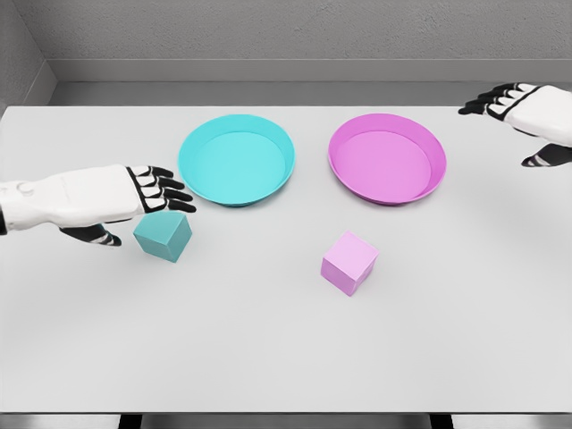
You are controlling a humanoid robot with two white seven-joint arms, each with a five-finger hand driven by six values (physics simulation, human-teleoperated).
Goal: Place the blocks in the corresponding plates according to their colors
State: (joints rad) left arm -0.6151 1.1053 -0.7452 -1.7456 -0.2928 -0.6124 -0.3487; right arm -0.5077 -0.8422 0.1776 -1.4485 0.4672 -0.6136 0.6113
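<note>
Presently, at the left edge of the white matte surface [268, 357], the left hand [147, 198] is seen with its black-tipped fingers spread and nothing held, poised just above and behind the small teal cube-shaped block [164, 235]. Whether the fingertips touch the block's top cannot be told. A risk is judged here: if the hand is closed from this offset, the block may be nudged toward the near edge or tipped on a corner rather than enclosed, since the thumb is placed to the left of it and not opposite the fingers.

Just beside the hand, toward the far edge and left of the middle, the round cyan shallow plate [189, 163] is found; nothing lies in it. Its raised rim could be caught by the block if it is carried too low, and the plate could be shoved.

Right of the middle and nearer the front, the small pink cube-shaped block [349, 261] rests flat on the surface, turned at an angle, apart from everything. Behind it, the round magenta shallow plate [433, 174] is likewise empty. The two plates are set near each other without touching, so a block released carelessly between them could be dropped into the wrong colour.

At the far right corner the right hand [523, 112] is held with fingers loosely extended, gripping nothing, well apart from both blocks.
</note>
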